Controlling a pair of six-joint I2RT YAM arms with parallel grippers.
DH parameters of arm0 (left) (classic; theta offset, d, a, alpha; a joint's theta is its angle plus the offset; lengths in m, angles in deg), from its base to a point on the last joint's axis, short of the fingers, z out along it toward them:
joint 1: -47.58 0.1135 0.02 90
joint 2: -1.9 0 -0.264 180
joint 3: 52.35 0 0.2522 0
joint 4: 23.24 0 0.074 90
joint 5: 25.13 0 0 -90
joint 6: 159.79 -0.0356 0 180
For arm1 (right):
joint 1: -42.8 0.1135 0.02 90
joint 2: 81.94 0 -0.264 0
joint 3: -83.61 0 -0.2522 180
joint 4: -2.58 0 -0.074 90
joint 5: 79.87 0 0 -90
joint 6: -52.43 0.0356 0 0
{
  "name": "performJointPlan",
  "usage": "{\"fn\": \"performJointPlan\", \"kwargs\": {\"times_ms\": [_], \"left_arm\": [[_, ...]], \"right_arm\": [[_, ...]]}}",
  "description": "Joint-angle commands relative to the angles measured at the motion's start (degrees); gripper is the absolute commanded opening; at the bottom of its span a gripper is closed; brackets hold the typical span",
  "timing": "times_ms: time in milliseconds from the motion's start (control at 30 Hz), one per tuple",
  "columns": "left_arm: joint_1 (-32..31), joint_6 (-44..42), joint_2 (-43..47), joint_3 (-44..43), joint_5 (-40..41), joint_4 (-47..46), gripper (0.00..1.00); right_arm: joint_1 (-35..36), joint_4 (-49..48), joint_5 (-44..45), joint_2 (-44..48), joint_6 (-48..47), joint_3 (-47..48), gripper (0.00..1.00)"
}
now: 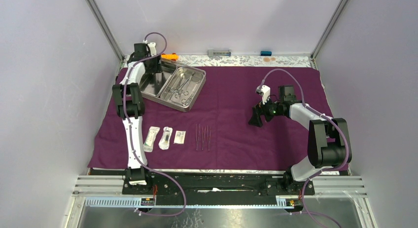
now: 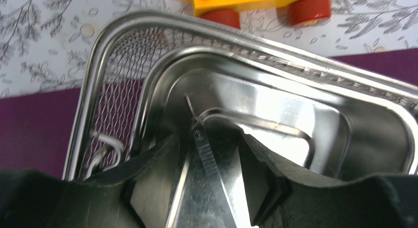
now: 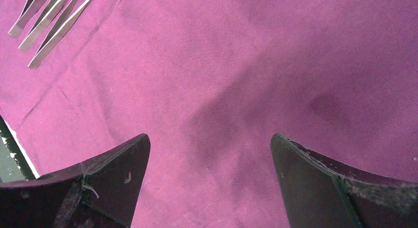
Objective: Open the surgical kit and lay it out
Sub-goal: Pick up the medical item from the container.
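The steel tray (image 1: 197, 90) sits at the back left of the purple cloth (image 1: 236, 90). Ring-handled forceps (image 1: 180, 86) lie in its right compartment. My left gripper (image 1: 154, 77) is down in the left compartment. In the left wrist view the tray rim (image 2: 296, 65) curves round my left gripper (image 2: 209, 135), which is open, with a steel scalpel handle lying between its fingers. Three tweezers (image 1: 202, 137) and three packets (image 1: 166, 137) lie in a row on the cloth. My right gripper (image 1: 255, 120) hangs wide open over bare cloth (image 3: 222, 65), and the right wrist view shows the gripper (image 3: 209, 136) empty, with the tweezers (image 3: 49, 20) at its top left.
An orange toy car (image 1: 169, 56) stands just behind the tray on the patterned surface, and the left wrist view shows the car (image 2: 256, 3) close beyond the rim. A wire mesh wall (image 2: 118, 90) lines the tray's left side. A small grey object (image 1: 219, 53) and a blue one (image 1: 266, 53) sit at the back edge.
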Motion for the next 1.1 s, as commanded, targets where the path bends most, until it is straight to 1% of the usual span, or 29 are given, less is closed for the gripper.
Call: {"fn": "performJointPlan", "kwargs": {"times_ms": [0, 367, 533, 667, 1067], "left_arm": [[-0.36, 0.69, -3.45, -5.04, 2.52, -1.33, 0.55], [-1.93, 1.13, -7.59, -10.34, 4.94, -0.92, 0.47], [-2.26, 1.86, -8.84, -12.19, 4.35, -1.05, 0.37], [-2.31, 2.05, -9.31, -12.71, 4.51, -1.07, 0.33], [-2.27, 2.35, -9.37, -12.89, 5.54, -0.99, 0.16]], "right_arm": [[-0.19, 0.47, -0.02, 0.01, -1.17, 2.26, 0.99], [-0.13, 0.44, -0.28, 0.21, -1.18, 2.13, 0.99], [-0.17, 0.47, -0.37, 0.27, -1.18, 2.11, 0.99], [-0.19, 0.46, -0.12, 0.58, -1.26, 2.08, 0.99], [-0.18, 0.49, -0.02, 0.82, -1.25, 2.02, 0.99]]}}
